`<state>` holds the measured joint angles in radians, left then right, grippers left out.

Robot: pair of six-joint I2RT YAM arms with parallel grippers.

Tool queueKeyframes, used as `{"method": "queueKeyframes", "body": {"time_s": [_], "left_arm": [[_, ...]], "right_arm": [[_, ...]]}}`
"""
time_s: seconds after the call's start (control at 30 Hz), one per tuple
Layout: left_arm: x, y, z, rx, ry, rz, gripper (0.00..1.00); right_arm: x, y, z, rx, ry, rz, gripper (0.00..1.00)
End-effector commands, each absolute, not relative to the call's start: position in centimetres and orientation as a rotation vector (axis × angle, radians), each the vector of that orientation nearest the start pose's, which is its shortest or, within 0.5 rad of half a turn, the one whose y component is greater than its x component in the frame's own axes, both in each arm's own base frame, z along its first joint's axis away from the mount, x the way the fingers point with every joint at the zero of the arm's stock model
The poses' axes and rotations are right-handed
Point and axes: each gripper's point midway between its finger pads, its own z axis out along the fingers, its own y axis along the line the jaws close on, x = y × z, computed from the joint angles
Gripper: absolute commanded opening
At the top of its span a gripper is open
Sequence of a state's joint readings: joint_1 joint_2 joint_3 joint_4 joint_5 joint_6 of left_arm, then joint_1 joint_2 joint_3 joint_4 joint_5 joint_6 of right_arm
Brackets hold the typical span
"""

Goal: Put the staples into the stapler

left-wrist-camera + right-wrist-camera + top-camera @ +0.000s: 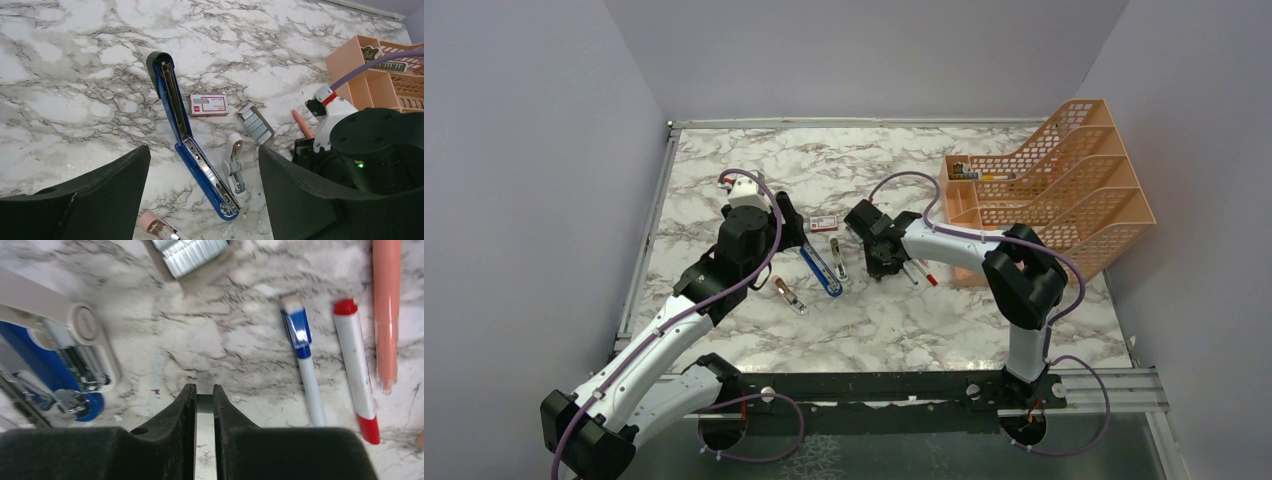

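Jaws of my right claw (204, 392) are pinched nearly together on what seems a thin grey staple strip (204, 404). Left of it lies the opened, slim bright-blue stapler (30, 340); ahead, the grey tray of staples (192, 252). My left claw (204, 152) gapes wide, the stapler ahead of it.

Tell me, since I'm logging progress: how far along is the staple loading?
Done: the stapler lies swung open flat with its channel exposed, and the staples sit pulled out of their sleeve. In hand: the right gripper is shut on a thin grey strip, apparently staples. Left: setting that strip in the channel and closing the stapler.
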<state>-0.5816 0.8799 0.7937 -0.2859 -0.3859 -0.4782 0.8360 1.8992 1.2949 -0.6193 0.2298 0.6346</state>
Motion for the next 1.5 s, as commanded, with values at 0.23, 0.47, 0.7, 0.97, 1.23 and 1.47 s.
{"method": "queueKeyframes", "body": {"time_s": [0.23, 0.47, 0.7, 0.97, 1.23, 1.47], "left_arm": [[29.1, -12.2, 23.1, -0.188, 1.913, -0.291, 0.80], [29.1, -12.3, 23.0, -0.187, 1.916, -0.294, 0.80], [29.0, -12.3, 22.9, -0.188, 1.919, -0.295, 0.80], [29.0, -12.3, 22.8, -0.188, 1.921, -0.293, 0.80], [29.0, -12.2, 22.8, -0.192, 1.919, -0.291, 0.80], [29.0, -12.1, 22.9, -0.194, 1.915, -0.289, 0.80]], "right_arm": [[30.8, 35.0, 7.6, -0.418, 2.513, 0.302, 0.18], [30.5, 37.7, 7.6, -0.531, 2.443, 0.337, 0.19], [30.5, 38.1, 6.8, -0.553, 2.454, 0.312, 0.20], [30.1, 37.9, 5.4, -0.552, 2.507, 0.288, 0.20], [30.2, 38.2, 5.8, -0.545, 2.495, 0.314, 0.20], [30.1, 38.6, 5.5, -0.539, 2.504, 0.332, 0.20]]}}
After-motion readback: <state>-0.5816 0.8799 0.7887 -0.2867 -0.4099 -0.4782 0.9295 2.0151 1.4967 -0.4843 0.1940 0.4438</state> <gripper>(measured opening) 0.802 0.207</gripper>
